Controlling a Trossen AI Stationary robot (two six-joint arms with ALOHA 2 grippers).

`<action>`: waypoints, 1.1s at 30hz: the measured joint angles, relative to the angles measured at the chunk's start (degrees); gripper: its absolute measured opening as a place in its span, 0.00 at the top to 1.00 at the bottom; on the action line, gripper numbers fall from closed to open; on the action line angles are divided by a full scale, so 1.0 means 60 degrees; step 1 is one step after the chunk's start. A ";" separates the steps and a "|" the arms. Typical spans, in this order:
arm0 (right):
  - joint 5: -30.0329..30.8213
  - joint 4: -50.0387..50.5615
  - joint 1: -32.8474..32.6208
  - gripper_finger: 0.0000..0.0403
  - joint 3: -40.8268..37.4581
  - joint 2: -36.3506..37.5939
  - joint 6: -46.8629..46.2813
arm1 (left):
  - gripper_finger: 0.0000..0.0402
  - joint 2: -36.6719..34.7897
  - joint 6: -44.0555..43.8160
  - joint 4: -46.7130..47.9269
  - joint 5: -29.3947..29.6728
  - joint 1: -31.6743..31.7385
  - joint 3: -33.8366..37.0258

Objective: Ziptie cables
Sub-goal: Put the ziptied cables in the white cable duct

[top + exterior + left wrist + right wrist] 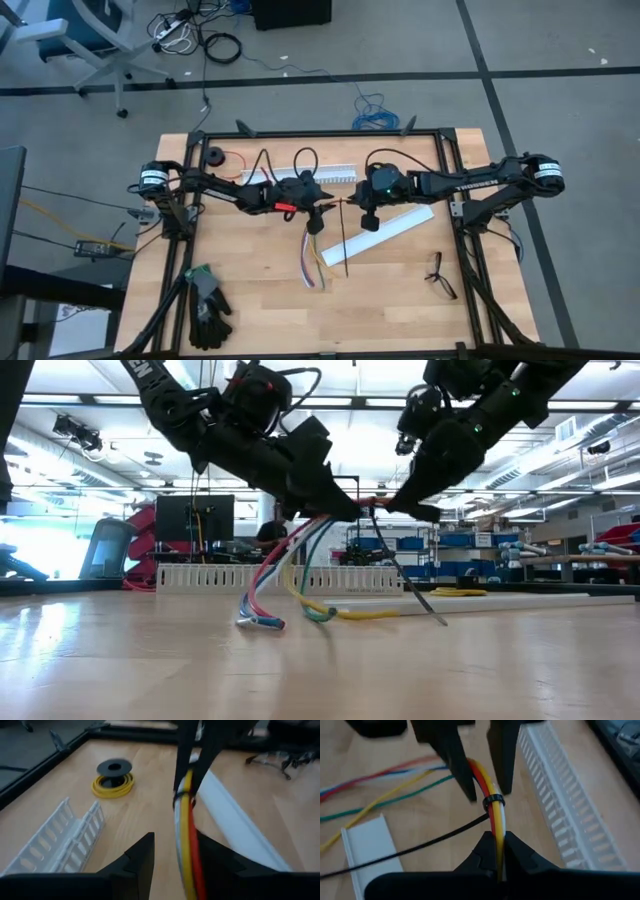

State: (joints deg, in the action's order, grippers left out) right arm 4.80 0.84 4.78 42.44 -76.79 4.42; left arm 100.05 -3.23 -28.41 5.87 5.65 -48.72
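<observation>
The cables (300,575), coloured wires in red, yellow, white, green and blue, hang in the air over the middle of the table between both grippers. The ziptie (493,800) is looped round the bundle. Its long black tail (420,585) slants down, and its tip rests on the wood. My left gripper (175,840) is part open around the bundle on one side of the loop. My right gripper (499,840) is shut on it on the other side. In the high view the two grippers (318,210) (352,203) almost meet. My left gripper has the bundle (187,857) loose between its two fingers, a little short of the ziptie loop. It comes from the table's left, slanting down, with the wires running in along its fingers. Beyond the fingers the wires fan out and droop, with their free ends (262,622) on the table. My right gripper pinches the short end of the bundle (497,832) between its fingertips, just past the ziptie loop. It comes from the table's right, slanting down, with the wires running in along its fingers. That end is lifted clear of the table.
A white slotted channel (330,172) lies toward the far edge, with a yellow wire spool (215,157) to its right. A flat white strip (385,232) lies right of centre. A black glove (205,310) lies near left and a small black forked object (438,275) near right.
</observation>
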 joint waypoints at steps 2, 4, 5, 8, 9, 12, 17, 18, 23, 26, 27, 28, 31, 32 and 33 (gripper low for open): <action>0.0021 -0.0026 -0.0049 0.98 0.0129 0.0000 0.0113 | 0.64 0.0000 -0.0004 0.0569 0.0211 0.0002 -0.0133; 0.0022 -0.0027 -0.0075 0.98 0.0243 0.0000 0.0228 | 0.66 0.0000 -0.0036 0.1124 0.0363 0.0004 -0.0241; 0.0025 -0.0025 -0.0089 0.98 0.0344 0.0000 0.0299 | 0.67 0.0000 -0.0043 0.1261 0.0452 0.0003 -0.0265; 0.0053 -0.0028 -0.0091 0.98 0.0555 0.0004 0.0418 | 0.73 0.0000 -0.0235 0.1447 0.0859 0.0000 -0.0271; 0.0066 0.0015 -0.0091 0.98 0.0584 0.0004 0.0437 | 0.77 0.0000 -0.0297 0.1485 0.0912 0.0004 -0.0271; 0.0359 0.0033 -0.0091 0.98 0.0609 0.0004 0.0460 | 0.89 0.0000 -0.0316 0.1603 0.0944 0.0004 -0.0271; 0.1069 0.0350 -0.0102 0.99 0.0612 0.0038 0.0466 | 0.97 -0.0020 -0.0483 0.2284 0.1187 0.0000 -0.0317; 0.1160 0.0356 -0.0104 0.99 0.0612 0.0074 0.0472 | 0.97 -0.0028 -0.0498 0.2425 0.1340 -0.0001 -0.0326; 0.1467 0.0455 -0.0109 1.00 0.0612 0.0527 0.0565 | 0.96 -0.0100 -0.0498 0.2927 0.1556 -0.0004 -0.0315; 0.1602 0.0547 -0.0109 1.00 0.0612 0.0933 0.0666 | 0.97 -0.0418 -0.0478 0.3129 0.1602 -0.0004 -0.0333; 0.1605 0.0578 -0.0106 1.00 0.0612 0.1050 0.0712 | 0.97 -0.0527 -0.0472 0.3198 0.1667 -0.0006 -0.0337; 0.1606 0.0568 -0.0092 1.00 0.0612 0.1176 0.0724 | 0.97 -0.0671 -0.0463 0.3293 0.1709 -0.0007 -0.0337; 0.1665 0.0596 -0.0030 1.00 0.0612 0.1526 0.0787 | 0.97 -0.1141 -0.0242 0.3567 0.1801 -0.0007 -0.0337; 0.1767 0.0668 -0.0015 1.00 0.0612 0.1610 0.0790 | 0.97 -0.1239 -0.0226 0.3639 0.1808 -0.0007 -0.0337; 0.1906 0.0712 -0.0011 1.00 0.0612 0.1673 0.0791 | 0.97 -0.1334 -0.0198 0.3744 0.1815 -0.0007 -0.0337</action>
State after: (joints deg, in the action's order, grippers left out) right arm 16.24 5.12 4.71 46.11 -66.76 9.17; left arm 92.04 -4.42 -5.95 16.75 5.61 -50.74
